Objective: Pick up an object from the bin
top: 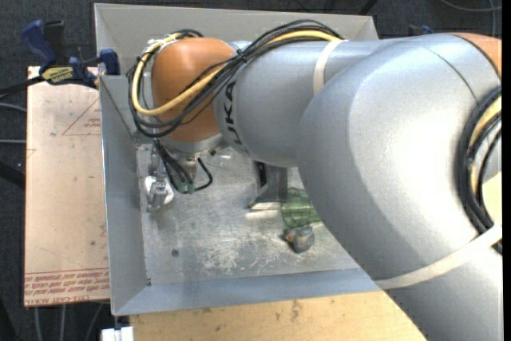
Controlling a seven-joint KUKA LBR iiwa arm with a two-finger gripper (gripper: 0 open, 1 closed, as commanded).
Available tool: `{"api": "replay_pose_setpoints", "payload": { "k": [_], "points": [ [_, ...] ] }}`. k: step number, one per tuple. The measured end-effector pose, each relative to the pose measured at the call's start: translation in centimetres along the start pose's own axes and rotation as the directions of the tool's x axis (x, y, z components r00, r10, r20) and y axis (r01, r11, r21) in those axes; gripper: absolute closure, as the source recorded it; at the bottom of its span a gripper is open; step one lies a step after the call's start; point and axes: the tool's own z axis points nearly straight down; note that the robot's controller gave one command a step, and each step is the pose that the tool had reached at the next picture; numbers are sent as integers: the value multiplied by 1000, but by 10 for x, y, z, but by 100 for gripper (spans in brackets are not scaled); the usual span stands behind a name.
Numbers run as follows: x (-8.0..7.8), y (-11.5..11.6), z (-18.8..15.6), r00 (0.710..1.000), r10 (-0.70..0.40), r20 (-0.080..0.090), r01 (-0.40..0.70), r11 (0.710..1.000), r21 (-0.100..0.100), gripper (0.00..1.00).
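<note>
Green see-through cup [299,211] lies on its side in the near right part of the grey metal bin [209,245], partly hidden under the big grey arm [375,148]. Touching it on the near side is a small grey-brown rounded thing [301,239]. Just left of the cup is a dark grey angular shape [269,184]; what it is cannot be told. The gripper [158,193] is well apart from all three, low against the bin's left wall, below the orange wrist cover [188,84] with its looped yellow and black cables [160,104]. Whether the gripper is open or closed cannot be told, and nothing can be made out in it.
</note>
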Motion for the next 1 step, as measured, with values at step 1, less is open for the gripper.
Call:
{"api": "replay_pose_setpoints", "payload": {
  "k": [1],
  "points": [
    [1,-1,-8,1000,0,-5,0,1000,3,100]
  ]
}}
